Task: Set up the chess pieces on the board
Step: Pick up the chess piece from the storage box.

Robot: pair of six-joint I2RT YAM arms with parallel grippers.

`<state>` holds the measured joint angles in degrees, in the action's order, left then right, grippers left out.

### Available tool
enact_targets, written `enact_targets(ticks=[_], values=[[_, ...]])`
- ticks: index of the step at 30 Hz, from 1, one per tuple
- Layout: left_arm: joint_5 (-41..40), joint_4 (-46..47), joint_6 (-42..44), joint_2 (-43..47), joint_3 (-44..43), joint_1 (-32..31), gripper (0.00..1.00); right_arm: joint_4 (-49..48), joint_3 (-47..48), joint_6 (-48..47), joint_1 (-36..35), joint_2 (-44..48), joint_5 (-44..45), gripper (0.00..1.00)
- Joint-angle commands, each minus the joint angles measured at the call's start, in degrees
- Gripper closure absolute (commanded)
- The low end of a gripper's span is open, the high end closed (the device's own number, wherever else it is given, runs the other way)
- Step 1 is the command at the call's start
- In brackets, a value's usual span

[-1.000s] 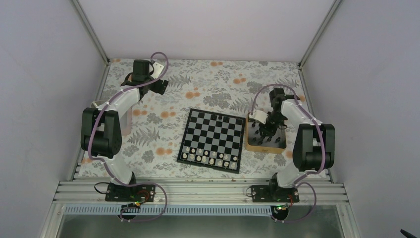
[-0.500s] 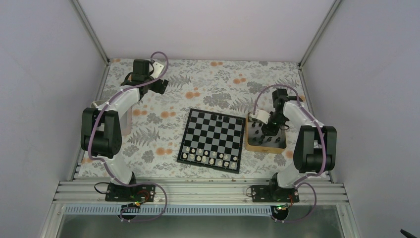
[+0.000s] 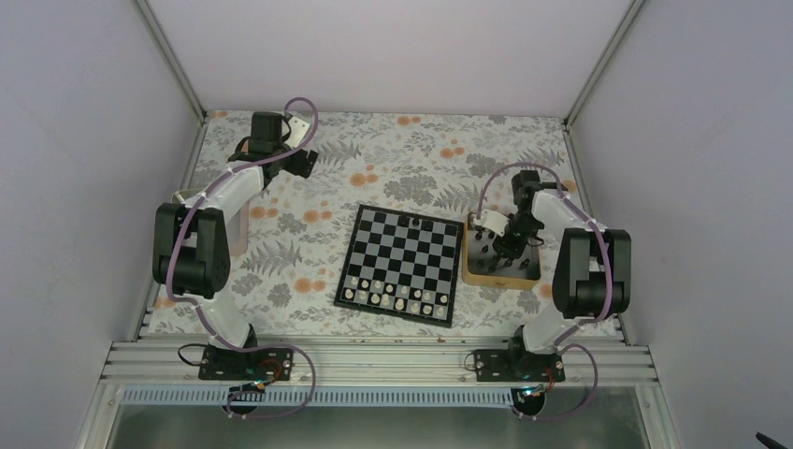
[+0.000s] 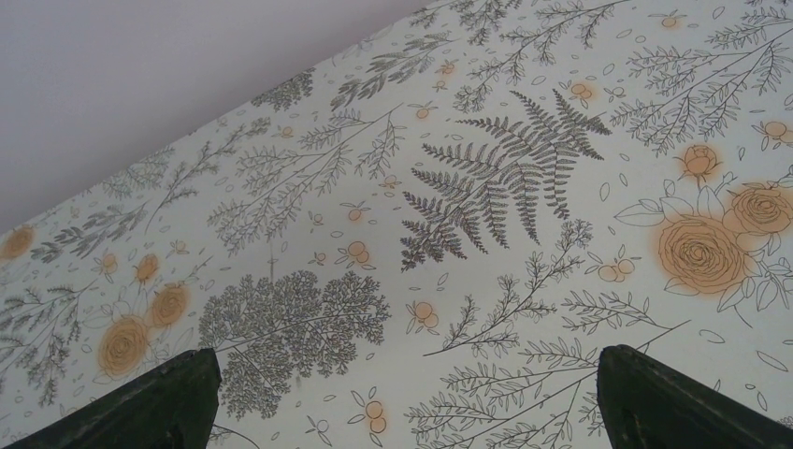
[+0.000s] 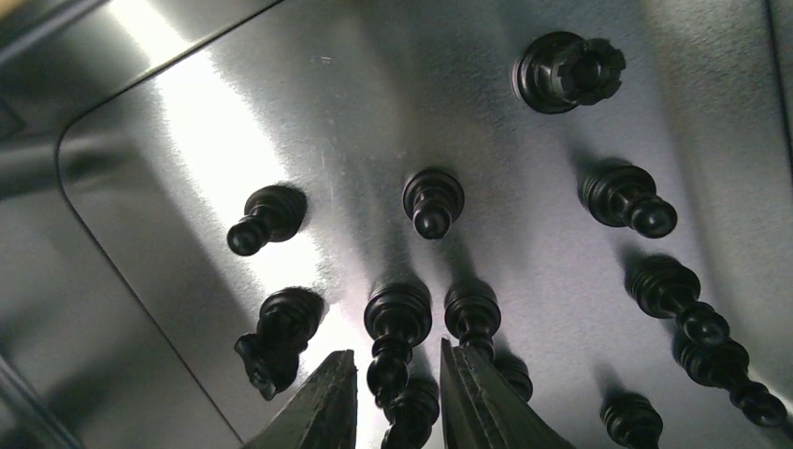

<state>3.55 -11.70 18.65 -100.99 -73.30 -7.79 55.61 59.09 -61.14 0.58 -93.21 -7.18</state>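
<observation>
inside tray [image 3: 501,280], r gripper [image 5: 396,360] astride a blk chess piece [image 5: 397,318], jaws apart

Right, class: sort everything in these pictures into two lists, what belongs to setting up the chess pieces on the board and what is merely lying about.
Belongs to the job: black chess pieces; board; right gripper, jaws either side of one piece; tray holding them; white chessmen on the board's near rows.
Merely there: left gripper, open over the floral tablecloth.

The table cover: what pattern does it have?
The table cover shows grey ferns and orange roses on white, best seen in the left wrist view.
</observation>
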Motion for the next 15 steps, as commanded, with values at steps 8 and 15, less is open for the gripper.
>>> enact_targets(ticks=[8, 15], values=[[1.27, -0.33, -0.11, -0.96, -2.03, -0.16, 0.00, -1.81, -0.70, -0.12, 0.52, -1.76, -0.49, 0.82], [1.36, -0.21, -0.11, -0.88, -1.76, -0.12, 0.00, 1.13, 1.41, -0.59, 0.56, -0.51, -2.63, 0.94]])
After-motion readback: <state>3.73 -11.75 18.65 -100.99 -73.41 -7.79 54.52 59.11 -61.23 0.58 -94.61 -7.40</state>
